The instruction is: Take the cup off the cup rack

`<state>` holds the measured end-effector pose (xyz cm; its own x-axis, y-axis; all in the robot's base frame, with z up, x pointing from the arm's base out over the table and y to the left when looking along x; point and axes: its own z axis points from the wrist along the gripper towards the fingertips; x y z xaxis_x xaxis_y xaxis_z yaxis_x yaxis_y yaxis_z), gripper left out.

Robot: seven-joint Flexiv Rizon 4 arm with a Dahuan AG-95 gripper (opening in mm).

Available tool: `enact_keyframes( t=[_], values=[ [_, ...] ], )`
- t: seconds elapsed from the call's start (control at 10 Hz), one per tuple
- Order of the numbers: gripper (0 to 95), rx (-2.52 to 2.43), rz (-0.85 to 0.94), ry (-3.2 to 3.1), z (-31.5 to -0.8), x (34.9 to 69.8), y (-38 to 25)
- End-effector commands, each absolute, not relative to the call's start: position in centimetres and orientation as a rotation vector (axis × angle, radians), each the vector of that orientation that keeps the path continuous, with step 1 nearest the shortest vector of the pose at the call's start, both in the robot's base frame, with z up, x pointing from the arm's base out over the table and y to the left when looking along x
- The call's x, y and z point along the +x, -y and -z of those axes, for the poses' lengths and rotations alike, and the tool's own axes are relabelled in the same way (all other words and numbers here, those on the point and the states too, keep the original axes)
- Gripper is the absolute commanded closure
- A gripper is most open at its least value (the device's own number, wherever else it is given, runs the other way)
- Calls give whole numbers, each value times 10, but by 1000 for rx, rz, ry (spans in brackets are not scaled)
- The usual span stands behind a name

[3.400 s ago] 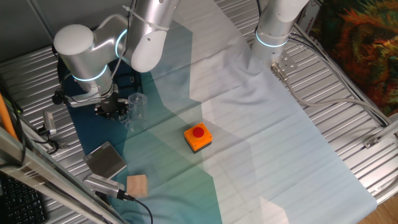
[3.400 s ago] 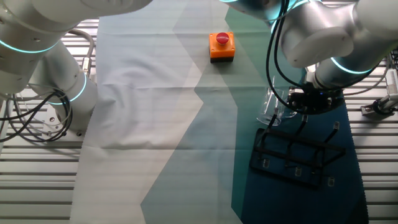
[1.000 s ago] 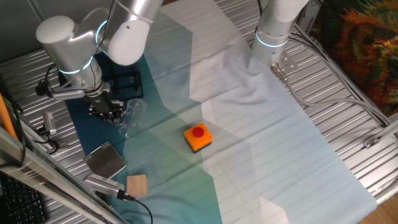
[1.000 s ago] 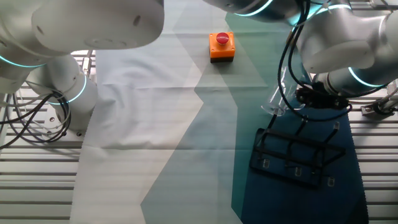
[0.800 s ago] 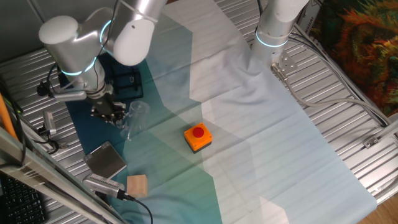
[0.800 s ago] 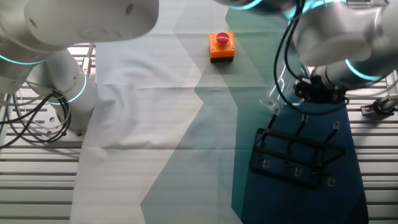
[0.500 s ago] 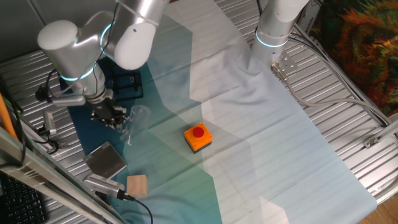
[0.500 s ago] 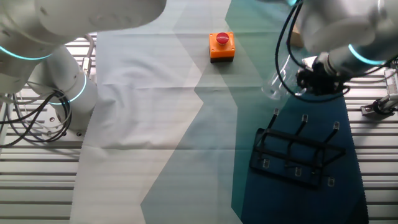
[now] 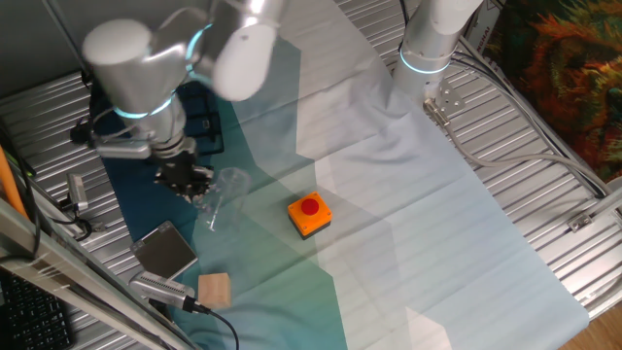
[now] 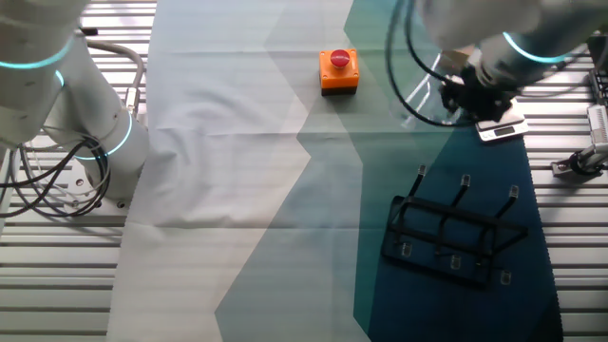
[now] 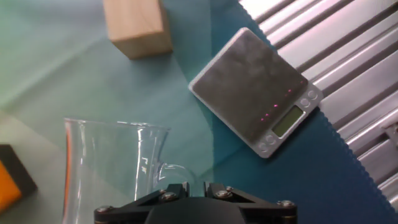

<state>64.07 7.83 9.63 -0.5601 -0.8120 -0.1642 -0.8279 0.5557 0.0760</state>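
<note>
Gripper (image 11: 188, 186) is clamping the glass cup (image 11: 115, 165) by its handle, carrying it clear; the cup rack (image 10: 454, 236) is standing well behind.

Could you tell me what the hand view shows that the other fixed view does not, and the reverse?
The hand view shows more of the wooden block. Unlike the hand view, the other fixed view shows the cup rack, with nothing on its pegs, and the whole orange button box. Both show the cup held in the gripper, clear of the rack.
</note>
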Motion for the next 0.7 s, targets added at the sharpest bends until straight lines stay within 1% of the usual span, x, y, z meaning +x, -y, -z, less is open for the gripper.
enact_keyframes(
  t=[0.1,0.6,0.7],
  values=[
    [950,-1330,-257,-2635,-107,631,-93],
    [950,-1137,-414,-2507,-105,638,-107],
    [950,-1113,-414,-2499,-106,641,-110]
  ],
)
